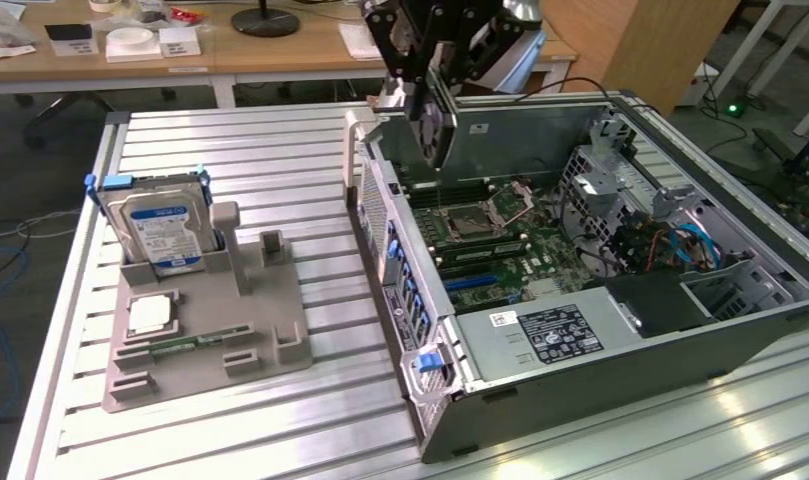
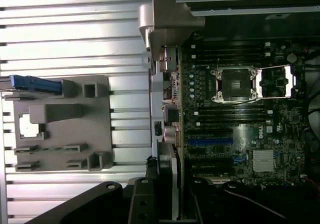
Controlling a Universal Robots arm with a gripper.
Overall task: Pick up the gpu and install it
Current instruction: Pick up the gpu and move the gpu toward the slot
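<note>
My gripper (image 1: pixel 424 85) hangs at the top of the exterior view, shut on the gpu (image 1: pixel 435 125). The gpu is a dark flat card held upright on edge, above the rear wall of the open computer case (image 1: pixel 724 330). In the wrist view the gpu (image 2: pixel 167 176) appears edge-on between my dark fingers (image 2: pixel 142 204), over the case's rear edge beside the motherboard (image 2: pixel 240 124). The blue expansion slot (image 2: pixel 210 141) lies on the board a short way inside the case from the card. The card is clear of the board and touches nothing.
A grey parts holder (image 1: pixel 204 320) on the slatted aluminium table (image 1: pixel 284 150) carries a silver hard drive (image 1: pixel 164 230), a CPU chip (image 1: pixel 151 315) and a green memory stick (image 1: pixel 177 347). Inside the case are the CPU socket (image 2: pixel 235 84), power supply (image 1: pixel 551 335) and drive cage cables (image 1: pixel 671 245).
</note>
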